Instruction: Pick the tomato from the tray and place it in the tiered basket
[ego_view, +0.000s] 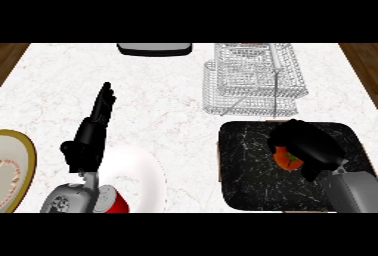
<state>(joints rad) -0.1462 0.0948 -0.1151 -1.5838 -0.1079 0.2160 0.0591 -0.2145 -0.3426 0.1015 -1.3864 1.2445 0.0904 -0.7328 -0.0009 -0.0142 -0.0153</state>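
Right robot hand (308, 144) curled round tomato (285, 159), seemingly just above black tray (251, 170); left robot hand (94, 130) straight-fingered, resting at left.

White marble counter (170, 107) with five things on it.

The counter is pale with faint veining; brown wood shows past its far left and far right corners. A dark tray (251, 175) with white speckles lies at the near right, reaching the near edge. Just beyond it, toward the far right, stands a wire basket (251, 82), its tiers stepping back to the far edge. A grey box with a dark rim (155, 48) sits at the far edge, left of the basket. A white plate (144, 177) lies near the near edge, left of the tray, with a red item (114, 200) on it. A gold-rimmed plate (15, 167) is cut off by the left edge.
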